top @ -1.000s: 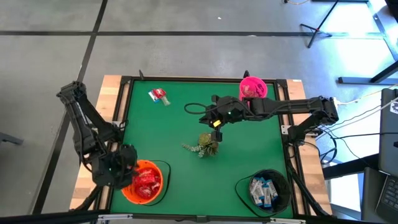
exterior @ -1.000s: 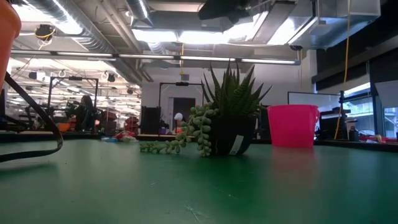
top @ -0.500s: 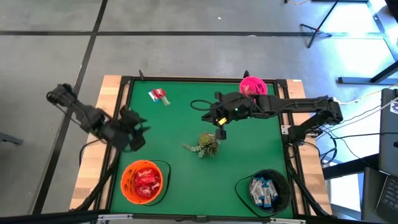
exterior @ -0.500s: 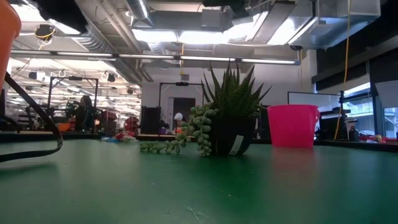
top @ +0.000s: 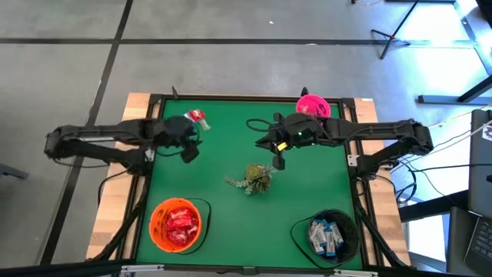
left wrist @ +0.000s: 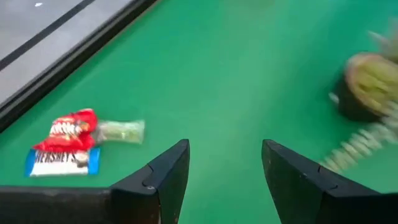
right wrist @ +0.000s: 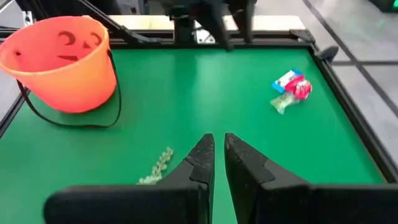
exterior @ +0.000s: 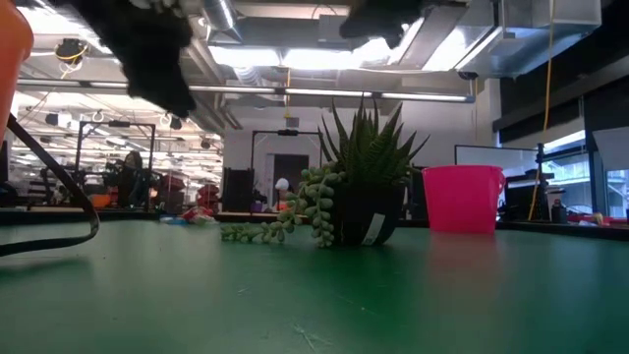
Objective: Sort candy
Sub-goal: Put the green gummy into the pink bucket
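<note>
Three loose candy packets (top: pixel 196 118) are seen at the green table's (top: pixel 231 215) far left corner, with the released left gripper (top: pixel 189 151) hovering nearby and the right gripper (top: pixel 277 162) clenched, empty, over the middle.

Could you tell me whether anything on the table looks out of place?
Yes: a small potted plant sits mid-table between the candy buckets, a sprig trailing onto the mat. Three candies lie unsorted in the far left corner, near the left hand.

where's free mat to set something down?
Bare: the green mat between the orange bucket and black bucket, and between the plant and the left edge. Crowded: the far-left corner, with loose candy and the left claw.
</note>
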Motion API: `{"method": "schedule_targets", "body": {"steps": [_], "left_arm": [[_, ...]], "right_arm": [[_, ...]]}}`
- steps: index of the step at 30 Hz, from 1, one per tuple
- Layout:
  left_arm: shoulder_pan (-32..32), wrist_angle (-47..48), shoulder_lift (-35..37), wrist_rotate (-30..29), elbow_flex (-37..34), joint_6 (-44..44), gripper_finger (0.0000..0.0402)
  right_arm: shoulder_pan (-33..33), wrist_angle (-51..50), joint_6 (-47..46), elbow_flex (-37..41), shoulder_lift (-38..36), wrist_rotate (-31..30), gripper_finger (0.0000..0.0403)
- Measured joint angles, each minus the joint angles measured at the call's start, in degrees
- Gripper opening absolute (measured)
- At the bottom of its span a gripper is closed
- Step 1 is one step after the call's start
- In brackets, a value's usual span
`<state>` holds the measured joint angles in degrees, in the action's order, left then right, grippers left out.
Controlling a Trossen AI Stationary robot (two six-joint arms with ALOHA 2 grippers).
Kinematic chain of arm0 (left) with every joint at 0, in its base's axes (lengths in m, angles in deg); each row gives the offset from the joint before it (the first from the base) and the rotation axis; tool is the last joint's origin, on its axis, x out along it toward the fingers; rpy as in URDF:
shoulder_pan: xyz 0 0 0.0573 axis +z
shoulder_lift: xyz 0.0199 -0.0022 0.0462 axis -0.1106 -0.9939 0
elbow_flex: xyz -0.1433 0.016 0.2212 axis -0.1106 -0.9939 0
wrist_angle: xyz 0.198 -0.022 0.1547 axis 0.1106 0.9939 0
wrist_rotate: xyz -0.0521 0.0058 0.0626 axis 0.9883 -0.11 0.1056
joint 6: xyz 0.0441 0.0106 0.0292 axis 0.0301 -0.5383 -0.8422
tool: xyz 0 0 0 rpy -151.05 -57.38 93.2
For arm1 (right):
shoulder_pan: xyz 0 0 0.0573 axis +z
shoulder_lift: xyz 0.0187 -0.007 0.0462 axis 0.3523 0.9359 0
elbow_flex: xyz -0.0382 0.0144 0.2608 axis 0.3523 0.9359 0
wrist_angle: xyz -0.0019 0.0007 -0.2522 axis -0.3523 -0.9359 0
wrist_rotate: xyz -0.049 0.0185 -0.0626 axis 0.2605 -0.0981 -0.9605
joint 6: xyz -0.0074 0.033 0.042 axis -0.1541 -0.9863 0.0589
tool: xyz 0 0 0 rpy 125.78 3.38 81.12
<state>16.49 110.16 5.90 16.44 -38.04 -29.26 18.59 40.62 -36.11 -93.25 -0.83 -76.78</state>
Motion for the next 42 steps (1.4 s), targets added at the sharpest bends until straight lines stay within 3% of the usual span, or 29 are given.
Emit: {"method": "schedule_targets", "body": {"steps": [6, 11, 23, 32, 37, 42], "left_arm": [[13.0, -4.4, -9.9, 3.3, -1.2, -8.3, 0.0191], [19.6, -8.8, -20.7, 6.1, -1.2, -13.8, 0.0191], [23.3, -10.7, -39.3, 5.2, 5.7, -16.3, 0.0191], [24.8, -8.7, -47.1, 3.3, 8.9, -14.7, 0.0186], [24.3, -8.1, -46.8, 4.5, 8.9, -14.6, 0.0142], [23.2, -7.4, -46.0, 4.9, 8.8, -15.1, 0.0048]], "right_arm": [[-0.3, 2.6, -2.0, 3.9, -2.7, -0.4, 0.0037], [-0.2, 2.8, -2.5, 4.9, -2.6, -0.1, 0.0037], [-0.2, 2.5, -5.2, 5.9, -2.6, 0.1, 0.0037], [-0.2, 1.6, -6.5, 5.9, -2.6, 1.1, 0.0037], [-0.2, 1.2, -6.7, 5.9, -2.5, 1.2, 0.0037], [-0.2, 1.3, -7.1, 5.9, -2.5, 1.2, 0.0037]]}}
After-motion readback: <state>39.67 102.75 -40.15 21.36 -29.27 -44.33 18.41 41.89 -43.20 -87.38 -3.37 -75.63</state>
